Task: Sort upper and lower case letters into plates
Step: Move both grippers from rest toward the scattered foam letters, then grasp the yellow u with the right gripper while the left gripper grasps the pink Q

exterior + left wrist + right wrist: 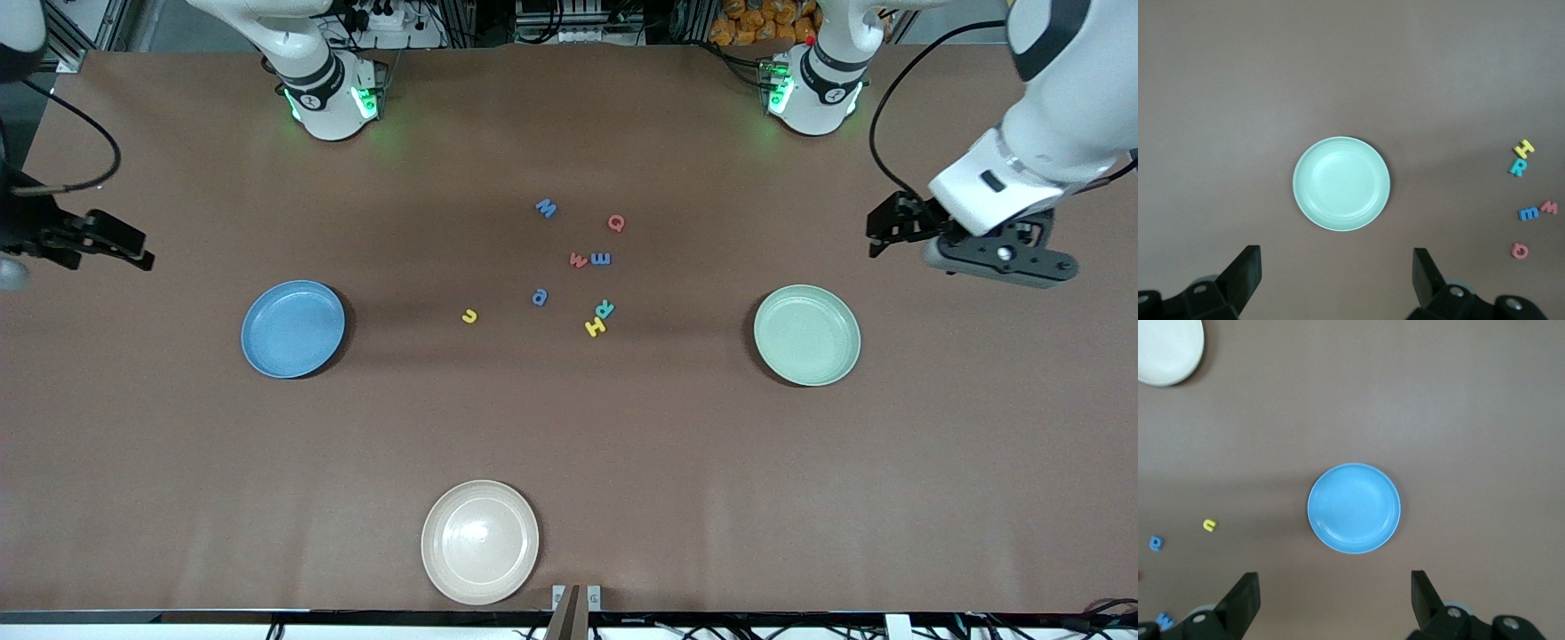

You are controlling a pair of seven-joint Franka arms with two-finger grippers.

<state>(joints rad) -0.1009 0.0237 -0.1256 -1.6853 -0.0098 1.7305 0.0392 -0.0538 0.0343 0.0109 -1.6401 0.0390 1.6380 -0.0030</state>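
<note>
Brown tabletop (pixel 178 462) carries scattered letters (pixel 578 260); left end effector (pixel 1335 280) and right end effector (pixel 1335 600) hover wide open, empty.

Brown table (pixel 622 444), cream-white plate (pixel 480 542) nearest front camera

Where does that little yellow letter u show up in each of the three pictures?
Front view: yellow u lies on the table between the blue plate and the blue a.
Left wrist view: not in it.
Right wrist view: yellow u lies beside the blue plate, with the blue a close by.
Shared landmark: the blue plate.
</note>
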